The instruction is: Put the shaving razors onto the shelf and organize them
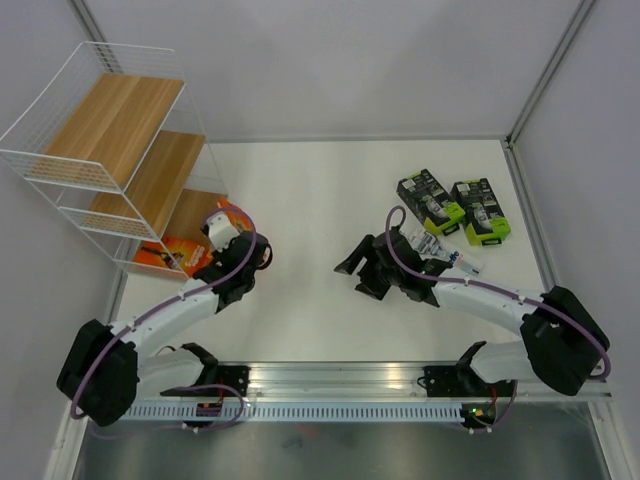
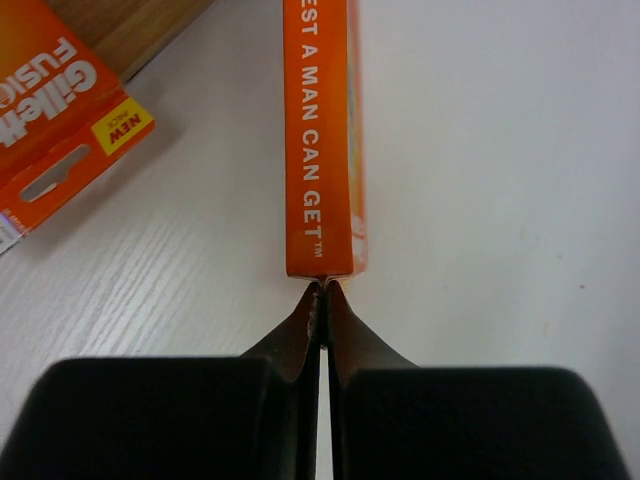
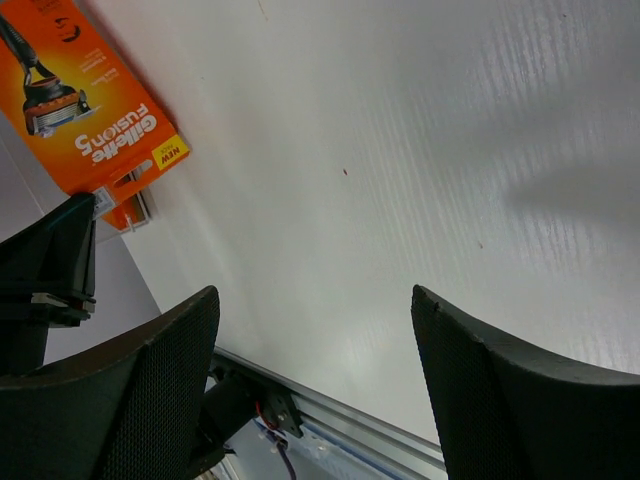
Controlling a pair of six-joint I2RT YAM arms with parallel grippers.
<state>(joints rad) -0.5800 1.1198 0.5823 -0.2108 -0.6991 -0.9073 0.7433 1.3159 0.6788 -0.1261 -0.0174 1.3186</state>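
Top external view: we find the shelf (image 1: 115, 115) in the upper left of the frame with the upper two wooden boards bare as far as we can see. Two black-and-green packs (image 1: 430, 201) lie side by side on the table (image 1: 300, 190) at right of centre, well apart from the shelf. A white-and-blue pack (image 1: 440, 247) lies just below them, beside the right arm. One orange pack (image 1: 172, 252) lies on the lowest board of the shelf, at lower left. In the left wrist view its near end is over the white table, and its far end rests on the lowest board.

We judge the task to be at an early stage. One pack is shelved, three have not been brought over, and the arranging has begun.

Left gripper (image 2: 322, 292) – its fingers (image 2: 290, 340) are pressed together, with only a hairline slit between them. Their tips meet the near end of a second orange pack (image 2: 320, 130), which is seen edge-on running up the middle of the frame. We judge that they pinch its thin end, though the contact itself is hidden.

Right gripper (image 3: 315, 380) – its fingers (image 3: 150, 400) stand wide apart. Between them is only bare table, so it holds and touches nothing.
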